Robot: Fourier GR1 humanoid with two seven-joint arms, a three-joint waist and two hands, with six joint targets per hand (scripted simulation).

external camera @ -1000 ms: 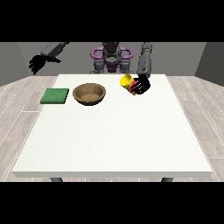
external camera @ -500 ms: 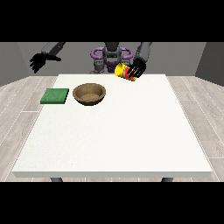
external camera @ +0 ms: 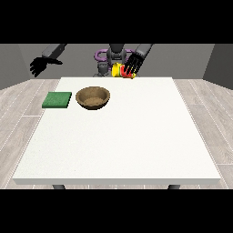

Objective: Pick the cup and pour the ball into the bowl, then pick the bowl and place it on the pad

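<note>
My robot hand at the view's right (external camera: 134, 65) is wrapped around the yellow-and-red cup (external camera: 121, 70), holding it tipped in the air above the far edge of the white worktop (external camera: 136, 136). The ball is not visible to me. The brown bowl (external camera: 93, 97) sits on the worktop, nearer the camera and to the view's left of the cup, just beside the green pad (external camera: 57, 99). My other robot hand (external camera: 40, 66) hangs off the worktop at the view's left, fingers relaxed, holding nothing.

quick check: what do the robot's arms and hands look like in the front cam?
Both arms are dark grey and blocky in section, each ending in a black hand: one at the view's left, one at the view's right. No cables or markings are visible.
</note>
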